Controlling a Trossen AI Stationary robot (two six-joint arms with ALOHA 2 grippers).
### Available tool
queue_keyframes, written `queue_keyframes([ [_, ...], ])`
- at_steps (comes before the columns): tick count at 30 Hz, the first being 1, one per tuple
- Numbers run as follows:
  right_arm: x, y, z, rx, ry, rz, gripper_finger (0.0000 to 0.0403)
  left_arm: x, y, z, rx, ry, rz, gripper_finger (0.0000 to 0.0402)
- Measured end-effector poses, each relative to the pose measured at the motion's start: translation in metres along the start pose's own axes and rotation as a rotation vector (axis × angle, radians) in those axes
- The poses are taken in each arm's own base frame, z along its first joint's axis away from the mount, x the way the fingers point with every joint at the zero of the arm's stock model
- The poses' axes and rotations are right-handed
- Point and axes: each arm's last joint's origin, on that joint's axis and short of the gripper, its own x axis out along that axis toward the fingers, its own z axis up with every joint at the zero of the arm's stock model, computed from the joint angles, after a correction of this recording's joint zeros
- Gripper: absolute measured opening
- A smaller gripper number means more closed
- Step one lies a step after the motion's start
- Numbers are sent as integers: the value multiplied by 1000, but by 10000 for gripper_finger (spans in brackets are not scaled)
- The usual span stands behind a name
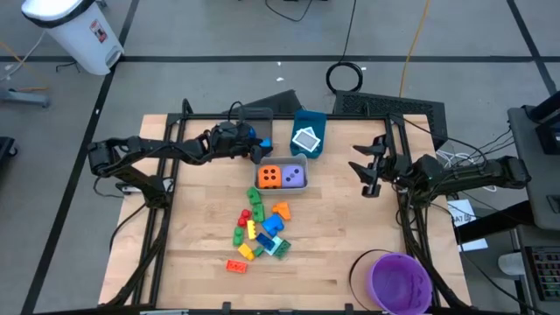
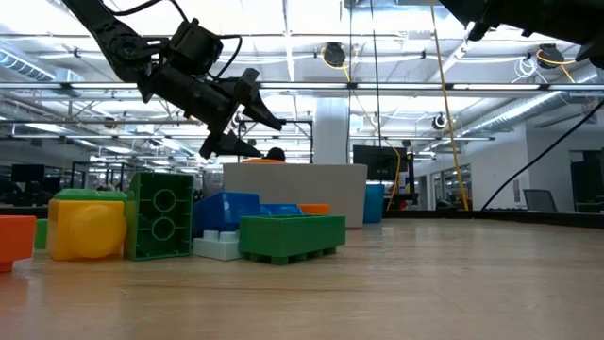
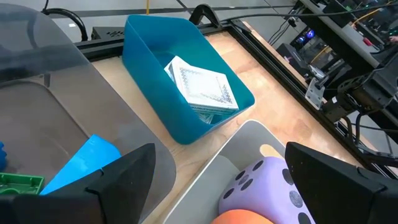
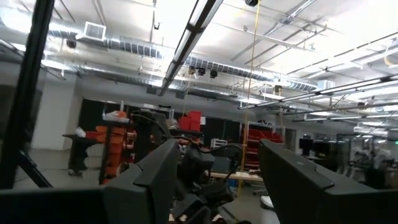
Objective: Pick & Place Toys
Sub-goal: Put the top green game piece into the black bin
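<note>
Loose toy bricks [image 1: 262, 227] lie in a heap mid-table, with a red one [image 1: 236, 265] nearer the front. An orange die [image 1: 270, 177] and a purple die [image 3: 261, 183] sit in a pale bin [image 1: 280, 178]. White-teal tiles [image 3: 202, 87] lie in a blue bin [image 1: 308, 136]. A smoky grey bin [image 3: 56, 106] holds a blue brick [image 3: 87, 162] and a green brick [image 3: 18, 183]. My left gripper [image 3: 227, 186] hangs open above the gap between the grey and pale bins, holding nothing. My right gripper [image 1: 372, 168] is raised at the right, open, tipped upward and holding nothing.
A round purple bowl [image 1: 401, 282] stands at the near right corner. The three bins crowd the far middle of the table. Bare wood lies left and right of the brick heap. Black frame rails [image 1: 166, 175] run along both sides.
</note>
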Motion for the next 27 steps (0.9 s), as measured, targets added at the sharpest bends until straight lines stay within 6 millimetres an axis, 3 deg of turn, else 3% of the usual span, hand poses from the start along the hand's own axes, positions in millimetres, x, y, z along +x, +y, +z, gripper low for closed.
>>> queue_keyframes([
  [12,-1,0,0,283,-4,2,197,0,0,0,0,0,0,365],
  [20,-3,0,-4,194,9,3,196,0,-2,3,-21,-30,-20,365],
  [27,-3,1,-6,181,29,5,196,1,-20,-3,-10,-51,-75,365],
])
